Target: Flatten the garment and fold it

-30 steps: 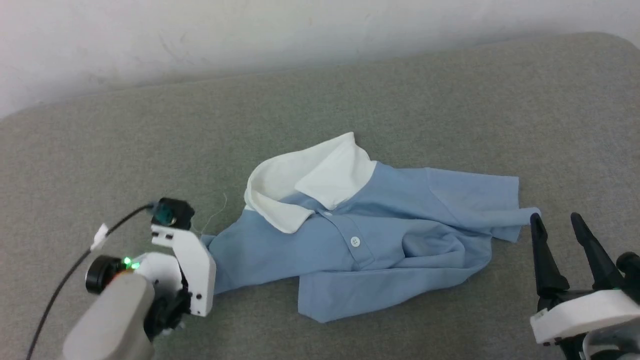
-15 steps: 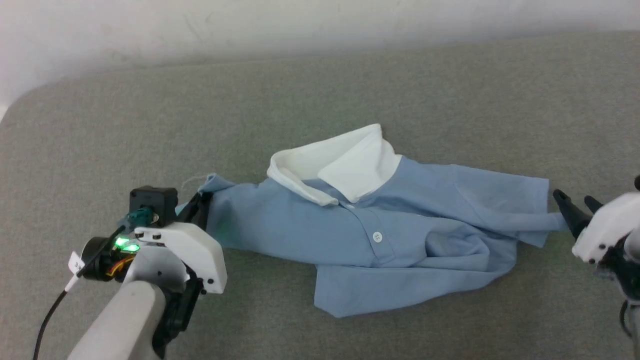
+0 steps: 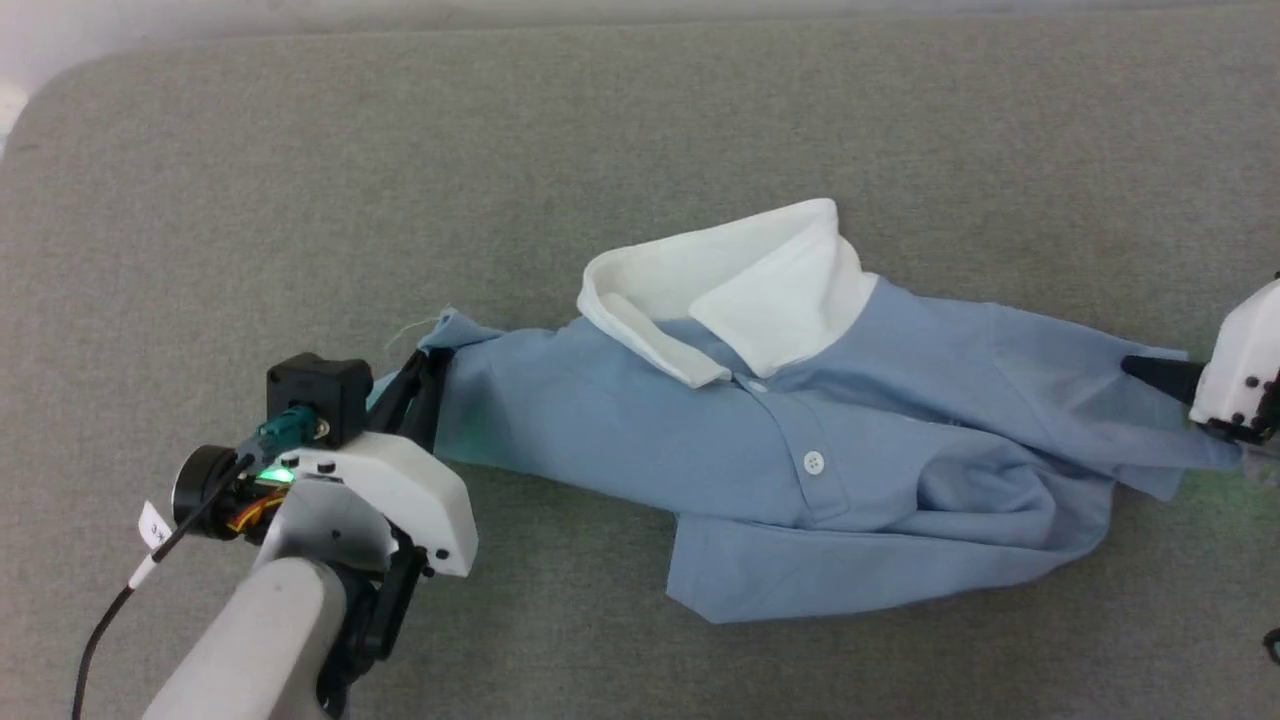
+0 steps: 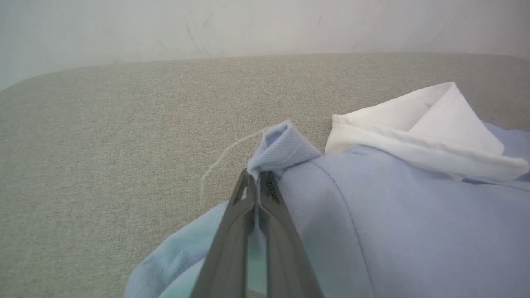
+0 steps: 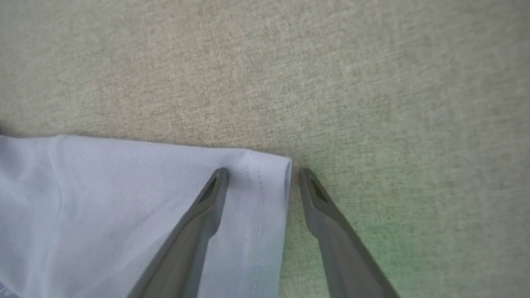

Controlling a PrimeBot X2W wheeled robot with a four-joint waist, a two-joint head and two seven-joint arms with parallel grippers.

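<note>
The garment (image 3: 600,420) lies crumpled on the grey table (image 3: 200,200), with its white collar (image 3: 760,290) turned to the far side. To the left of the collar, the left hand (image 4: 256,178) is closed tightly on the end of one sleeve. Far to the right of the collar, the right hand (image 5: 261,171) stands wide at the other sleeve hem (image 5: 256,194). One finger rests on the cloth and the other on the table just beside the edge.

I judge that the step is to take this second sleeve and then stretch the garment flat. To do it well, the right hand should take the hem deep between its fingers before it closes. It should press low, so that both layers come in. After that, both hands should pull away from the collar evenly and low, because the body below the collar is bunched and folded under.

Count: one garment, one collar, two hands. One white button (image 3: 814,462) is clear below the collar; perhaps a second sits at the collar's tip, but I cannot tell.
</note>
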